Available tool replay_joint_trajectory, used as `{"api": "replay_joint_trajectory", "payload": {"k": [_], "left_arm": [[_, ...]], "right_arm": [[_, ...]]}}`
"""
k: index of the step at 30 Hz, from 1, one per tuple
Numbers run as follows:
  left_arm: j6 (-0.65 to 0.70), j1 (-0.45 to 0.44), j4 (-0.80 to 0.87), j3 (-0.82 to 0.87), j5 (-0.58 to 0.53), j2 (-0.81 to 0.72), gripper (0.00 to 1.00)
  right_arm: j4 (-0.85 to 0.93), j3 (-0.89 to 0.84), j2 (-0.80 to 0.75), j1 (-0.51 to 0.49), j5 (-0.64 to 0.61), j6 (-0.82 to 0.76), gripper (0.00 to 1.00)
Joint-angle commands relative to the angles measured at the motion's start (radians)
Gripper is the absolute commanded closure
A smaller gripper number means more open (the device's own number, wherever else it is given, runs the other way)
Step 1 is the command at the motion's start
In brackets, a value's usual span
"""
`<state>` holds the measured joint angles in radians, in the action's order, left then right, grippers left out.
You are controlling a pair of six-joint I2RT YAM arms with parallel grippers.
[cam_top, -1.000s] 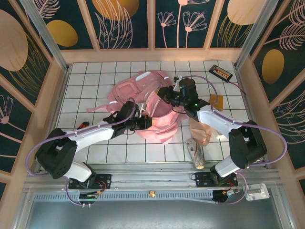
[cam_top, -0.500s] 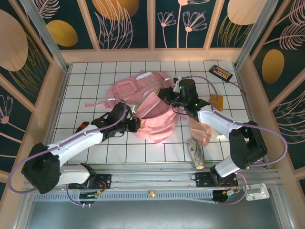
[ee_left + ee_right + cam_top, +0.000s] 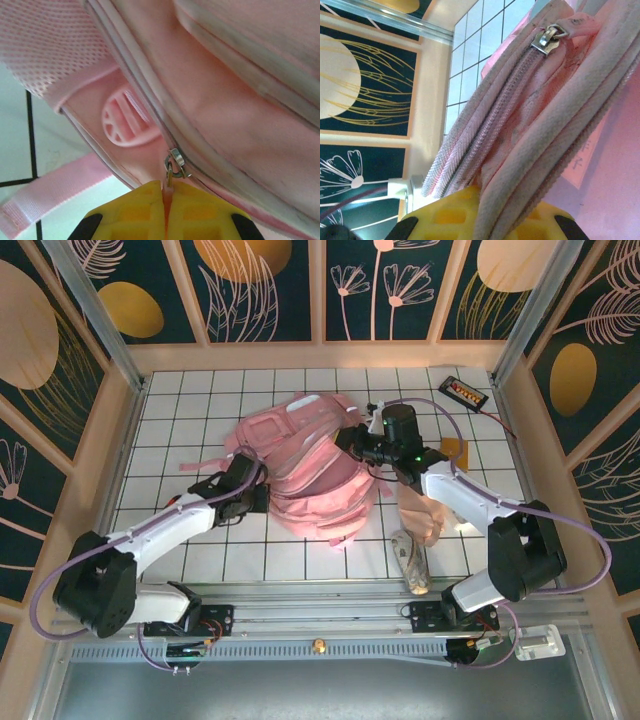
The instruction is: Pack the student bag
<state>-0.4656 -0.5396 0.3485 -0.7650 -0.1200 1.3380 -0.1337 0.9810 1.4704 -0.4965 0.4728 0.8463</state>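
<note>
Since your left pincer (image 3: 166,196) is pressed shut on the small pink tab hanging from a zip slider (image 3: 174,163), start your thinking there: the yellow fingers (image 3: 125,212) meet with nothing but that tab between them, and the zip track runs up and away along a curved seam. Your right pincer (image 3: 479,202) is likewise clamped, on a thick ribbed band of trim at the bag's rim, with a second slider (image 3: 548,36) sitting further along the same edge (its zip looks done up on the stretch you can see). Outward from both grips, the bag (image 3: 310,475) lies slumped in the middle of the white tiled table (image 3: 180,400), between the two arms, one strap (image 3: 205,462) trailing off to its left. Judge it as light, soft and limp: it will likely bunch and slide across the tiles rather than resist a pull, so a zip probably needs the opposite pincer holding the cloth taut. Best holds look to be the tabs and the corded seams; the smooth panels would likely slip or crumple between the fingers
</note>
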Motion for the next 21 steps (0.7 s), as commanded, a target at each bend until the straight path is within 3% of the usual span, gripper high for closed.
{"api": "replay_joint_trajectory", "payload": {"k": [1,10,15,18,21], "left_arm": [[0.037,0.076,0.102,-0.003,-0.162,0.044,1.0],[0.117,0.174,-0.013,-0.024,-0.299,0.14,1.0],[0.124,0.176,-0.044,0.003,-0.309,0.026,0.97],[0.153,0.175,-0.071,0.006,-0.256,-0.115,0.64],[0.178,0.174,-0.113,-0.009,-0.129,-0.262,0.31]], "right_arm": [[-0.073,0.062,-0.064,0.042,0.026,-0.043,1.0],[-0.1,0.061,-0.036,0.04,0.084,-0.024,1.0],[-0.104,0.063,-0.028,0.035,0.09,-0.024,1.0],[-0.121,0.062,-0.015,0.027,0.098,-0.015,1.0],[-0.133,0.062,-0.006,0.014,0.093,-0.008,1.0]]}}
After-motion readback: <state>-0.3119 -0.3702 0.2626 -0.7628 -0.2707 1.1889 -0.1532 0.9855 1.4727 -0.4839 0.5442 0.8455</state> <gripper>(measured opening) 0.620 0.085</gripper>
